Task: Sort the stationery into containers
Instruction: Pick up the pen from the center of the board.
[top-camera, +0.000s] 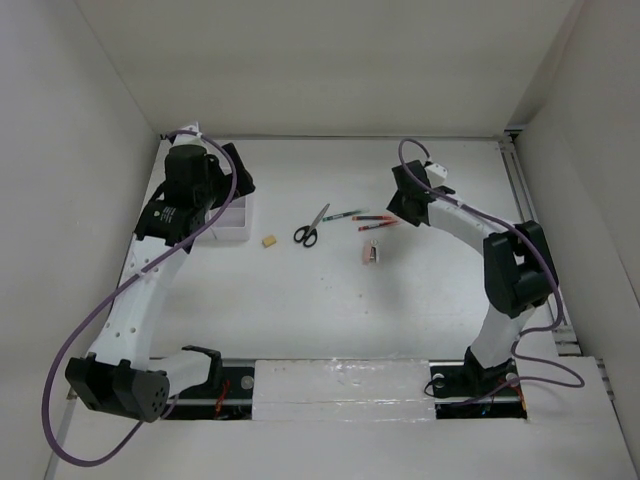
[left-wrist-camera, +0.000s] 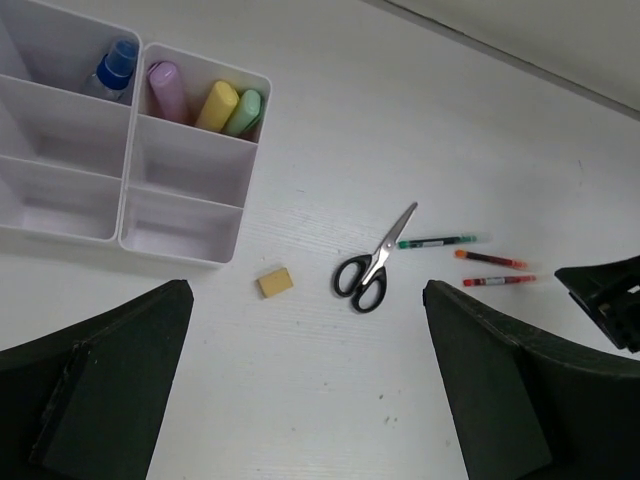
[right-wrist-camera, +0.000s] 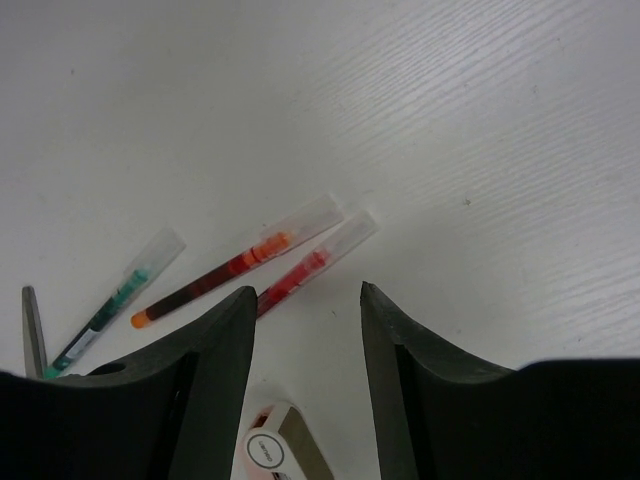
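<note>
From overhead, the left gripper (top-camera: 225, 190) hangs over the white tray (top-camera: 240, 230), way out at 9 o'clock on the table (top-camera: 300, 310). Can't tell its fingers from up here. The tan eraser (top-camera: 268, 240) and scissors (top-camera: 311, 229) lie at 3 o'clock of the tray. Further along come the green pen (top-camera: 345, 215), orange pen (top-camera: 372, 217) and red pen (top-camera: 379, 226), with the right gripper (top-camera: 408, 205) just past them. A small pink-and-white thing (top-camera: 372, 254) sits at 6 o'clock of the pens.

Left wrist cam: fingers (left-wrist-camera: 100, 390) spread wide, holding nothing. The blue-capped bottle (left-wrist-camera: 115, 68) stands in a far tray compartment. The pink marker (left-wrist-camera: 168, 90), yellow marker (left-wrist-camera: 217, 103) and green marker (left-wrist-camera: 245, 112) share the one at its 3 o'clock.

Right wrist cam: fingers (right-wrist-camera: 225, 350) roughly half apart with the pink-and-white thing in view between them. The red pen's end tucks behind one finger at 7 o'clock.
</note>
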